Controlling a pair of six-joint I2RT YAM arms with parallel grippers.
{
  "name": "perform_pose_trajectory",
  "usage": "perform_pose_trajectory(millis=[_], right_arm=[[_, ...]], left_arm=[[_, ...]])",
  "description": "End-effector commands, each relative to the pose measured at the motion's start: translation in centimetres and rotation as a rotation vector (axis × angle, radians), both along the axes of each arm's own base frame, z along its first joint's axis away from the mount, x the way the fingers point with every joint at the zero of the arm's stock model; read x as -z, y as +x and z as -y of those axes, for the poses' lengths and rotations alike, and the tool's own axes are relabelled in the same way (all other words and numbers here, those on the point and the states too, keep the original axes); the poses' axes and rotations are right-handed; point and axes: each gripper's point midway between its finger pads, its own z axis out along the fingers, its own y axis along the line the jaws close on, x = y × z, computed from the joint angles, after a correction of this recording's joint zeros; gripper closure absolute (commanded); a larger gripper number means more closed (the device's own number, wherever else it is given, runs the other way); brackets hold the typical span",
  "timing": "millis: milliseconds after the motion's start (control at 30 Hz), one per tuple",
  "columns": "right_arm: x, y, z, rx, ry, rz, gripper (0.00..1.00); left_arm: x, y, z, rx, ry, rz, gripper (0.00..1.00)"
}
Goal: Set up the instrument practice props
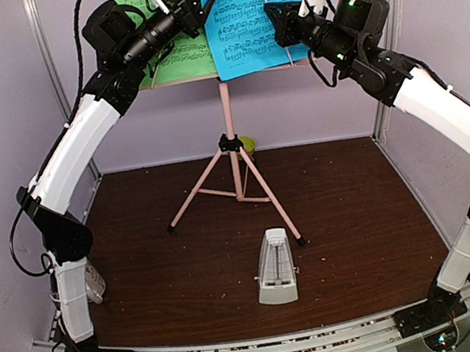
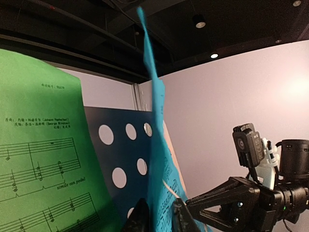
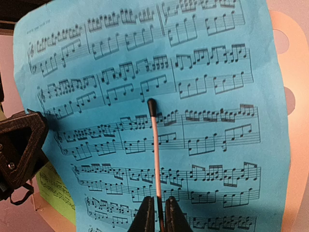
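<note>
The pink tripod music stand (image 1: 229, 124) stands at the table's back middle. The green sheet (image 1: 183, 56) and the larger blue sheet (image 1: 239, 18) lean on its perforated desk (image 2: 120, 154). My left gripper (image 1: 209, 0) is up at the blue sheet's left edge. In the left wrist view its jaws (image 2: 161, 218) stand slightly apart astride that edge (image 2: 157, 121), beside the green sheet (image 2: 38, 159). My right gripper (image 1: 277, 23) is slightly open around the stand's thin pink page-holder rod (image 3: 154, 145), which lies across the blue sheet (image 3: 217, 121). The white-grey metronome (image 1: 275, 268) stands upright near the front.
A small lime-green bowl (image 1: 249, 143) sits behind the stand's pole. A white mug (image 1: 95, 281) is half hidden behind the left arm's base. The stand's legs spread over the mid-table. Walls close in at the left, right and back.
</note>
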Motion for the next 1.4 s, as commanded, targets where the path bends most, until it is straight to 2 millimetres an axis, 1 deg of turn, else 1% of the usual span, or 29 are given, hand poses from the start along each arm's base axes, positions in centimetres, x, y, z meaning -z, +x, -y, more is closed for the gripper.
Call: perform_pose_trajectory(millis=[0,67,100,333,433,533,600,700,733,867,967,1100,1267,1367], right_arm=[[-1.2,-1.5,-0.2,-0.043,0.022,0.031,0.83],[-1.3,-1.6,-0.1,-0.041,0.021,0.031,0.76],[-1.2,-1.6,0.0,-0.041,0.019,0.031,0.74],[-1.0,-2.2,0.8,-0.026,0.014,0.031,0.71],[-1.2,-3.2,2.1,-0.012,0.014,0.035,0.69],[-1.0,-4.1,3.6,-0.004,0.016,0.023,0.65],[-0.5,-4.2,5.0,0.004,0.032,-0.005,0.64],[0.6,-4.1,7.4,0.019,0.072,-0.059,0.64],[0.9,-3.8,8.5,0.035,0.086,-0.076,0.64],[2.4,-2.8,10.9,0.048,0.129,-0.138,0.65],[2.8,-2.4,11.3,-0.021,0.166,-0.168,0.65],[3.1,-2.1,10.2,-0.106,0.183,-0.204,0.68],[3.4,-2.0,8.7,-0.200,0.215,-0.245,0.71],[3.8,-1.7,8.5,-0.207,0.229,-0.266,0.71]], left_arm=[[-1.3,-1.0,-0.4,-0.001,-0.028,0.051,0.76],[-1.5,-1.1,-0.6,-0.006,-0.028,0.050,0.71],[-1.5,-1.1,-0.6,-0.008,-0.027,0.049,0.70],[-2.2,-1.9,-1.3,-0.016,-0.025,0.051,0.66],[-2.2,-2.2,-1.8,-0.027,-0.017,0.037,0.64],[-1.7,-2.1,-2.1,-0.044,-0.003,0.007,0.63],[-1.4,-2.1,-2.4,-0.058,0.012,-0.010,0.58],[-1.0,-2.2,-2.8,-0.076,0.026,-0.033,0.56],[-1.1,-2.2,-3.0,-0.083,0.028,-0.037,0.55],[-1.5,-2.5,-4.0,-0.112,0.029,-0.059,0.54],[-1.4,-3.0,-4.5,-0.120,0.040,-0.078,0.52],[-0.5,-3.3,-5.1,-0.130,0.061,-0.113,0.50],[1.4,-3.4,-5.6,-0.145,0.090,-0.171,0.40],[2.6,-3.3,-6.1,-0.173,0.100,-0.207,0.39]])
